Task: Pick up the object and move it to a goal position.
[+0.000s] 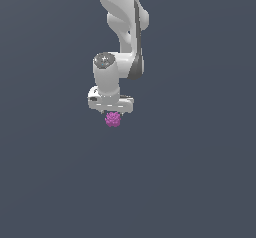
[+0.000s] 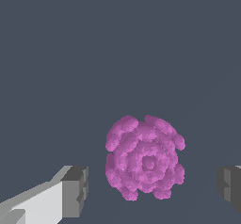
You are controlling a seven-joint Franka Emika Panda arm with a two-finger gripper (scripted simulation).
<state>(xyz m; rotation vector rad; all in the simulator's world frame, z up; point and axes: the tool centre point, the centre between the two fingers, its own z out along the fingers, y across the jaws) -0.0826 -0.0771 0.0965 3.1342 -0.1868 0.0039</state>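
The object is a small magenta-purple lumpy cluster (image 1: 113,119), seen just below the white gripper's body in the exterior view. In the wrist view the cluster (image 2: 144,157) lies between the two grey fingertips (image 2: 75,190), with a gap on each side, so the jaws stand apart and do not touch it. My gripper (image 2: 153,186) is open and straddles the cluster. In the exterior view the fingers themselves are hidden behind the hand and the cluster, so I cannot tell how high they are above the surface.
A plain dark blue-grey surface (image 1: 200,172) fills the view all round. The white arm (image 1: 122,27) rises from the gripper toward the top of the exterior view.
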